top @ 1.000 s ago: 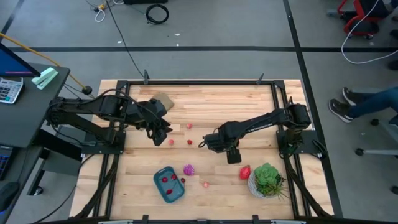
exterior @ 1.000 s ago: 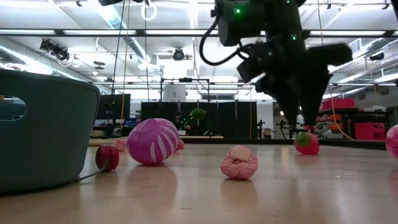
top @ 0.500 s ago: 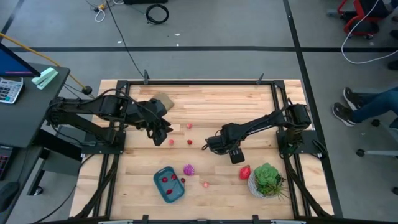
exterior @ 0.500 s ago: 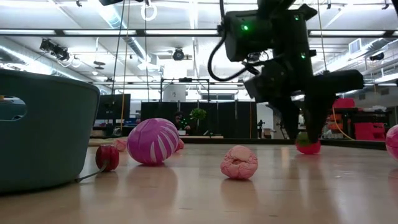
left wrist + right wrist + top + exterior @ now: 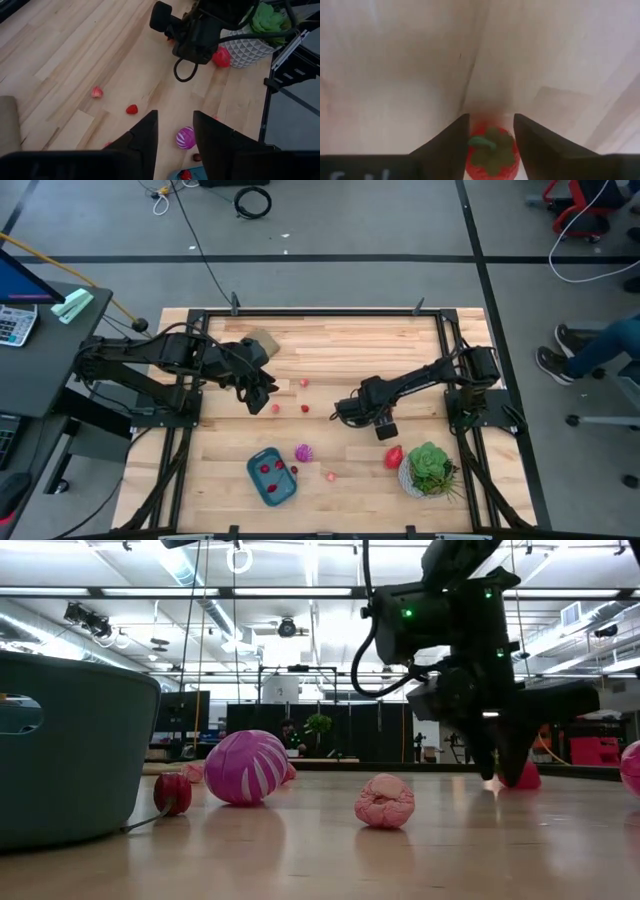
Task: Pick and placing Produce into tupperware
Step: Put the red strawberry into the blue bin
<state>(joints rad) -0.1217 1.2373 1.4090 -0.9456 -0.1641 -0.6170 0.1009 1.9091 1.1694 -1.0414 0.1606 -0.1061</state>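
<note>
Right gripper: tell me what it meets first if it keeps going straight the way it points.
The right gripper points down at a red strawberry-like piece with a green top, lying between its open fingers. It would probably meet that piece first, then the wooden table.

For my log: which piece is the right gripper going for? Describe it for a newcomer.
On the wooden table, find the right gripper near its middle. Between its fingers sits a red berry with a green leafy cap, unlike the striped magenta ball.

We see even, bright light from ceiling strip lamps, leaving soft reflections on the wooden table. In the right wrist view the strawberry and tabletop look blurred and hazy.
</note>
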